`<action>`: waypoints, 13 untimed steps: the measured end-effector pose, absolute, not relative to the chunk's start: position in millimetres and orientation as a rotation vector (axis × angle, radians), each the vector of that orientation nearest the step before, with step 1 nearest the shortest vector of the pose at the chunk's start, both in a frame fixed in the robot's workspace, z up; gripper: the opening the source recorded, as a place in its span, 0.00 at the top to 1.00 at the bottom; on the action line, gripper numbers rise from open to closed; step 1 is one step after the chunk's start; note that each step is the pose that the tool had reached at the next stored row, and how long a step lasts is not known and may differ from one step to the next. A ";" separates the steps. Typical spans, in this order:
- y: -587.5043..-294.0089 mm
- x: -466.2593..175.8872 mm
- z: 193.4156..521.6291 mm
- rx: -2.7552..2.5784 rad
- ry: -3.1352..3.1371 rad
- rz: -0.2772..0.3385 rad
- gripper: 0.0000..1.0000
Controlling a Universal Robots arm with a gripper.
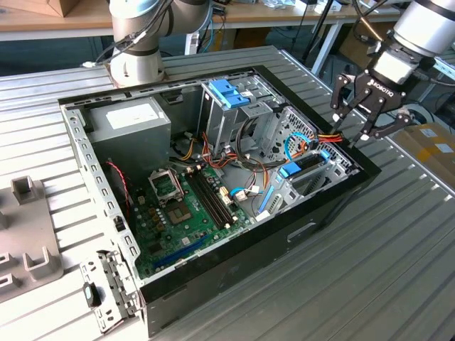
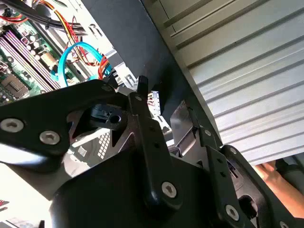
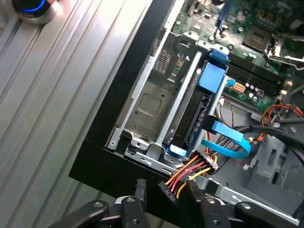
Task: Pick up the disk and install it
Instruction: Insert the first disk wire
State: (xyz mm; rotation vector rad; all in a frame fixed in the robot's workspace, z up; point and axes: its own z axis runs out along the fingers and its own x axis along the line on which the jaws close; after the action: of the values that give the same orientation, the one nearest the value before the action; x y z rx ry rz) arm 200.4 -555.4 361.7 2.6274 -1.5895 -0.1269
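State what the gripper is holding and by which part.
Nothing is held: the gripper hangs open and empty over the computer case's edge, beside the drive bay.

We see an open computer case (image 1: 213, 284) lying on a ribbed metal bench (image 1: 370, 256), near its middle. Inside it sit a green motherboard (image 1: 186, 213), a grey power supply (image 1: 128, 128) toward the bench's far edge, a blue bracket (image 1: 229, 92) on the drive cage, a light-blue flat cable (image 3: 228, 140) and red-yellow wires (image 3: 190, 173). Grey fixtures (image 1: 28, 234) rest at the bench's edge on the exterior view's left.
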 end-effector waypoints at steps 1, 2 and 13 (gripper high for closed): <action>-555.4 200.6 361.7 2.645 -1.559 -0.126 0.55; -555.4 200.6 361.7 2.645 -1.559 -0.126 0.81; -554.8 200.5 365.5 2.647 -1.560 -0.128 0.81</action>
State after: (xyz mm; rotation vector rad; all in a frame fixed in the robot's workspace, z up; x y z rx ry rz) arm 200.5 -554.8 365.5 2.6467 -1.5596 -0.1276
